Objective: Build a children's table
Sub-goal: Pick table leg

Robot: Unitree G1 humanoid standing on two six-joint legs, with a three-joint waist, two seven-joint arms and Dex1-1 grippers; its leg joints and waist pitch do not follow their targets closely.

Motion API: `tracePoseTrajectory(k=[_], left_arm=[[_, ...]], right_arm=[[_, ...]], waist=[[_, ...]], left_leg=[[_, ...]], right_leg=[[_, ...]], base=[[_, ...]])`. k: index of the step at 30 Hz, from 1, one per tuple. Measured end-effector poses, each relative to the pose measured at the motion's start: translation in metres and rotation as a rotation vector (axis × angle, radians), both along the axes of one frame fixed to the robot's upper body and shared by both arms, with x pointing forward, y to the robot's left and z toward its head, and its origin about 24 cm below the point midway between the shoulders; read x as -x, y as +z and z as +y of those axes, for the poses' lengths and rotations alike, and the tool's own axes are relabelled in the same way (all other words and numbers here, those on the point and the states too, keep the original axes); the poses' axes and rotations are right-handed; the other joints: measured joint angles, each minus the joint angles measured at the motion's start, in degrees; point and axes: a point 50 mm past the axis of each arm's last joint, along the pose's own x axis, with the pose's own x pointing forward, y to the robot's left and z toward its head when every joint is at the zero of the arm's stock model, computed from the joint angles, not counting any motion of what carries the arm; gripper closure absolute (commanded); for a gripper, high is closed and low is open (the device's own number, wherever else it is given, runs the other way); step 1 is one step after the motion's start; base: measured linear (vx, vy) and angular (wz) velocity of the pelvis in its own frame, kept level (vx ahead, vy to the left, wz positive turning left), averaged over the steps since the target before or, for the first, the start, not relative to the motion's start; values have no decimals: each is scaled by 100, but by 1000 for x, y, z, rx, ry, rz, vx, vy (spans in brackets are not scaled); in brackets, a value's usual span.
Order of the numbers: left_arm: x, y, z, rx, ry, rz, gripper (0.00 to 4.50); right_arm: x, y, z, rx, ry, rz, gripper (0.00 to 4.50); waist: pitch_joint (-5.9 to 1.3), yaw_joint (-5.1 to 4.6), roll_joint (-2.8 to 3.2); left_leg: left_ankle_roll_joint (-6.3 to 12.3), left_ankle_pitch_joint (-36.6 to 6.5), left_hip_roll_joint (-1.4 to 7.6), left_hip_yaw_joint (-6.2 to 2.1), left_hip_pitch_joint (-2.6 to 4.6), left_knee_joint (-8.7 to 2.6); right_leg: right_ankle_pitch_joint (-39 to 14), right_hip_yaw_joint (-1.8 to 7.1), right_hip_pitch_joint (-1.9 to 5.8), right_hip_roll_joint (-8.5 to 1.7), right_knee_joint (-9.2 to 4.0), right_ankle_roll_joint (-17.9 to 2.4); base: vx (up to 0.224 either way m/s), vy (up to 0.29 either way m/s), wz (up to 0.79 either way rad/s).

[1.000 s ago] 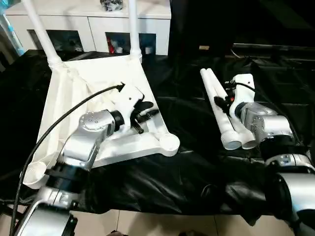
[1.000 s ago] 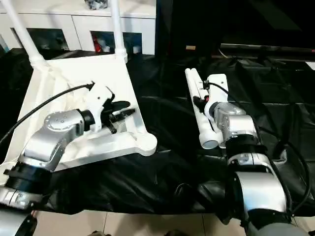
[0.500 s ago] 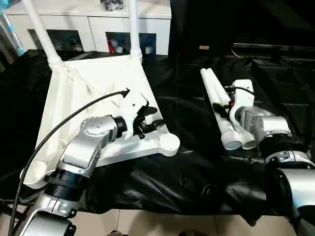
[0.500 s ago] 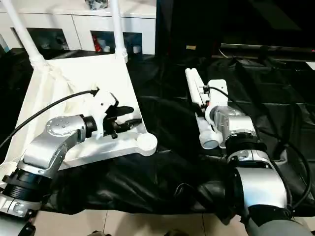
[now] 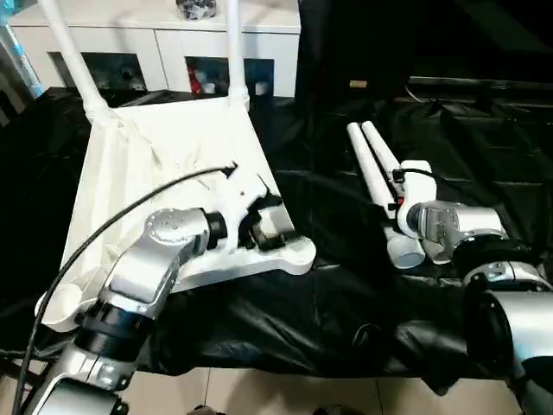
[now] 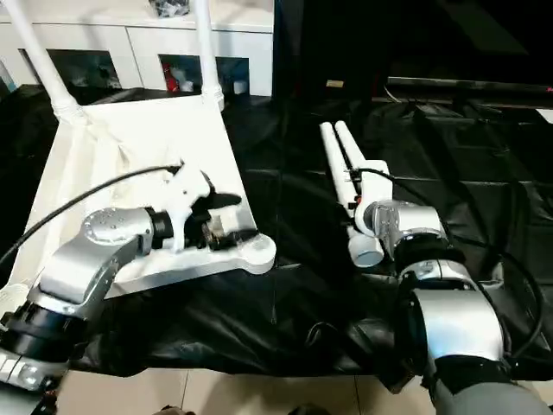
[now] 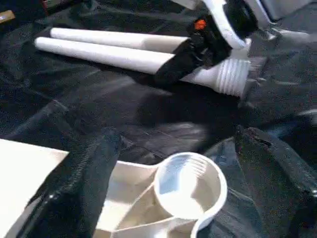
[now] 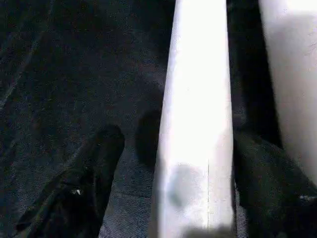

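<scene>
The white plastic rectangular tabletop (image 5: 164, 164) lies upside down on the black plastic sheet (image 5: 320, 294) in the left half of the head views. Two white tapered tube legs (image 5: 232, 52) stand upright in its far corner sockets, at the upper left. Its near right round corner socket (image 5: 298, 253) sits just left of frame centre, with the left gripper (image 5: 263, 226) over the tabletop directly left of it. Two loose white tube legs (image 5: 378, 173) lie side by side on the sheet at centre right, the right gripper (image 5: 406, 203) at their near ends. The white cabinet with glass doors (image 5: 155, 43) runs behind, along the top left edge.
</scene>
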Motion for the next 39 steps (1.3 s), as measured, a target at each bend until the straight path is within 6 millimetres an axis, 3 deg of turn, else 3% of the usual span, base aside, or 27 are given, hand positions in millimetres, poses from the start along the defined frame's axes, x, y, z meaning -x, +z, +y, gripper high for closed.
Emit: tracePoseTrajectory(k=[15, 24, 30, 35, 39], left_arm=[[1, -2, 3, -21, -15, 22, 0], [-10, 3, -2, 3, 53, 2, 0], [-32, 21, -11, 169, 216, -19, 0], [-46, 44, -31, 391, 271, 58, 0], [-54, 39, -37, 469, 301, 165, 0]], right_arm=[[3, -3, -1, -25, 2, 59, 254], [4, -4, -3, -69, -21, 54, 268], [4, -1, 3, -324, -9, -28, 268], [5, 19, 21, -612, 141, -272, 269], [18, 23, 29, -737, 274, -382, 269]], waist=[[-5, -1, -8], [-7, 7, -9], [-4, 2, -6], [-4, 39, 2], [-4, 116, 3]], left_leg=[[0, 0, 0, -3, 20, 5], [0, 0, -1, -5, 22, 8], [1, 1, -1, -4, 6, 13], [12, 0, 3, -4, -22, 14], [28, 6, 4, -4, -31, 20]], right_leg=[[0, 1, 20, 0, 2, 0], [1, 1, 23, 0, 3, -2], [8, -2, 15, -1, 2, -7], [7, -12, -2, 0, -2, -8], [7, -17, -4, -1, -6, -9]], base=[[0, 0, 0], [0, 0, 0], [0, 0, 0], [0, 0, 0], [0, 0, 0]])
